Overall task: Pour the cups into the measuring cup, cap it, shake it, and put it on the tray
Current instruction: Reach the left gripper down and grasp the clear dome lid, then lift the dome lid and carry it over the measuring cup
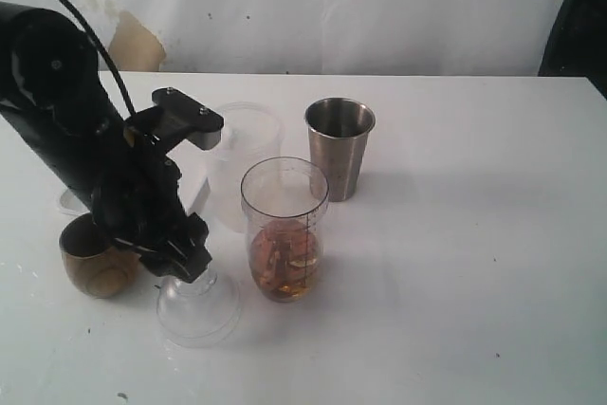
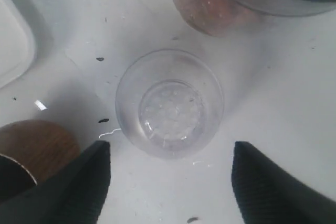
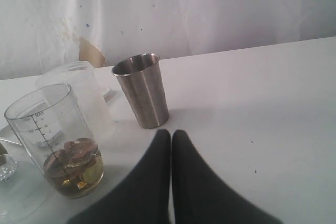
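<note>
Left gripper (image 2: 170,153) has its fingers spread apart, w/ the dome cap (image 2: 169,103) on the table right under/btw them, not clamped. Measuring cup (image 1: 285,230) is just beside it. My right gripper (image 3: 171,135) is pinched together well away from the steel tumbler (image 3: 142,98).

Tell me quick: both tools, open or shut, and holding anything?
Left tool: open over the clear dome cap, gripping nothing.
Right tool: closed, holding nothing.
</note>
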`<control>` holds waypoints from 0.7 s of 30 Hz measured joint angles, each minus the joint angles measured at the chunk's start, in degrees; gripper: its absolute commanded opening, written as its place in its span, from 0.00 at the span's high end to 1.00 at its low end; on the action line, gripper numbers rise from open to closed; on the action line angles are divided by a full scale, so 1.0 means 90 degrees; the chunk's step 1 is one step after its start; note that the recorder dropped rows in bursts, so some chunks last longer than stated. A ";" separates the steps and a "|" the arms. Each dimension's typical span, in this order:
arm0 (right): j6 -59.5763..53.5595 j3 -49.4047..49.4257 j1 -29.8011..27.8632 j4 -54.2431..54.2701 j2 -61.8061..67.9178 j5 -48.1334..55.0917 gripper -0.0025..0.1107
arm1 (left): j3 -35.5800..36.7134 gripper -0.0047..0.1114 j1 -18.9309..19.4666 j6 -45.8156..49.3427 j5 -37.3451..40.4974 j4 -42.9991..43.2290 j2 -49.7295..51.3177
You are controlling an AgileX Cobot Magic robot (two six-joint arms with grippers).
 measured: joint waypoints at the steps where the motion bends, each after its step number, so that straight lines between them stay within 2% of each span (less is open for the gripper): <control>1: 0.0000 0.0000 0.0000 0.0000 0.0000 0.0000 0.98 | 0.0000 0.41 -0.0030 -0.0066 -0.0110 0.0036 0.0070; 7: 0.0000 0.0000 0.0000 0.0000 0.0000 0.0000 0.98 | 0.0000 0.41 -0.0298 -0.0457 -0.0402 0.0459 0.0418; 16: 0.0000 0.0000 0.0000 0.0000 0.0000 0.0000 0.98 | -0.0011 0.42 -0.0311 -0.0602 -0.0646 0.0499 0.0791; 18: 0.0000 0.0000 0.0000 0.0000 0.0000 0.0000 0.98 | -0.0011 0.47 -0.0311 -0.0615 -0.0646 0.0499 0.0829; 21: 0.0000 0.0000 0.0000 0.0000 0.0000 0.0000 0.98 | -0.0011 0.67 -0.0311 -0.0677 -0.0719 0.0499 0.0829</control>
